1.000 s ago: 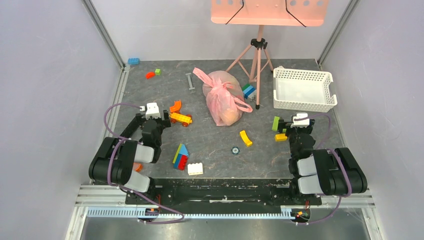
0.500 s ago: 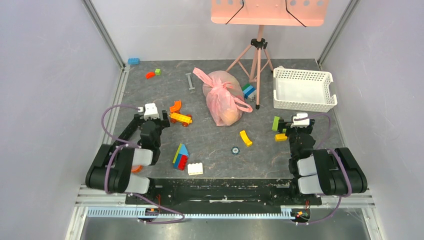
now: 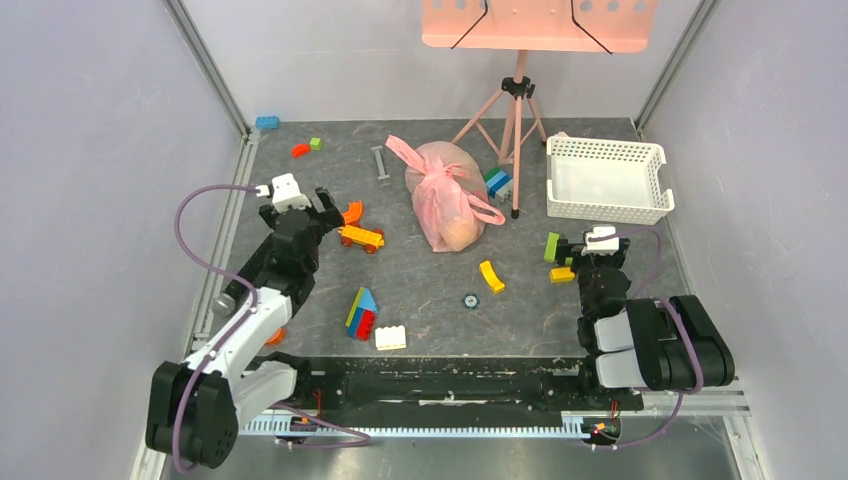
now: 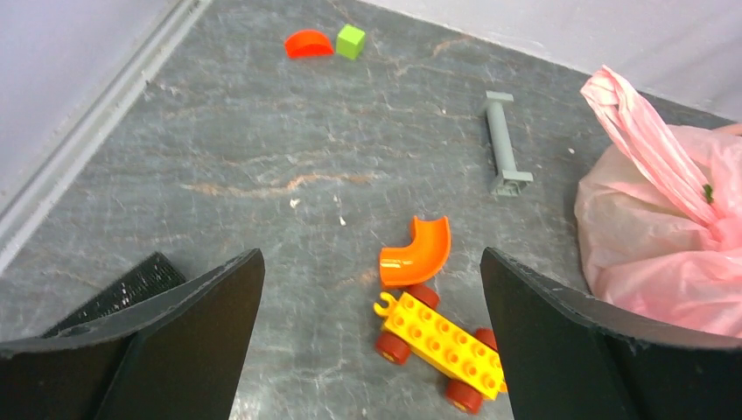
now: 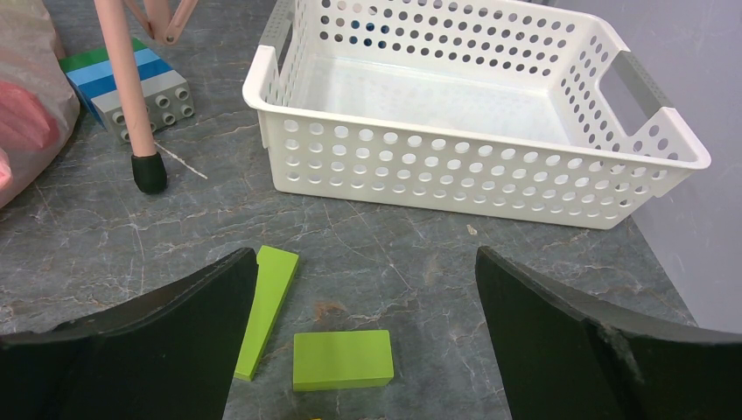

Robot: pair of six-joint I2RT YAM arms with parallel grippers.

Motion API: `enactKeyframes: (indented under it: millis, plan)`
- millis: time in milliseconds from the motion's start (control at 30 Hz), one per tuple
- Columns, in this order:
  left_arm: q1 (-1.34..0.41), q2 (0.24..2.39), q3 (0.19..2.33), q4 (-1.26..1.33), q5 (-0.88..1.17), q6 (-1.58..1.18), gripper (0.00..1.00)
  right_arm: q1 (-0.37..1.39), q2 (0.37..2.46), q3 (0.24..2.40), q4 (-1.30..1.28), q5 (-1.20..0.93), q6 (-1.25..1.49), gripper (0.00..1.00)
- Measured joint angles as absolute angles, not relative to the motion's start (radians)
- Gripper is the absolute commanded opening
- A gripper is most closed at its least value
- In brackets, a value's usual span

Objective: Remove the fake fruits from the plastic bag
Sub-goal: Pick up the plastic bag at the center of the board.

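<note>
nothing is out yet: the pink bag (image 3: pixel 443 200) lies knotted shut on the tabletop (image 3: pixel 420 285), the fruits (image 3: pixel 458 232) only a pale lump showing through its film, so opening and emptying all remain. the left hand (image 4: pixel 372 259), fingers apart and empty, hangs left of the bag, with a yellow toy car (image 4: pixel 437 352) and an orange curved piece (image 4: pixel 415 252) lying between. the right hand (image 5: pixel 367 252), also apart and empty, sits right of the bag by green blocks (image 5: pixel 341 359). a tripod leg (image 3: pixel 516 170) stands just right of the bag, a white basket (image 3: pixel 607 212) beyond.
</note>
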State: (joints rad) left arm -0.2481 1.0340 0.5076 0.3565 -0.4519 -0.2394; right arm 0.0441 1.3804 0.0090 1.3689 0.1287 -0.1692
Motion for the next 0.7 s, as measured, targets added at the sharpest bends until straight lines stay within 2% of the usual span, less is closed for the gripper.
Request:
enactKeyframes:
  millis: [367,700]
  plan:
    - [-0.251,0.978,0.696,-0.088,-0.387,-0.413,1.0,0.044,1.371,0.009,1.356,0.123,-0.17,0.98]
    - [-0.251,0.946,0.767,-0.253,-0.328,-0.438,1.0,0.044,1.152,0.041,1.0,0.11,-0.155,0.98]
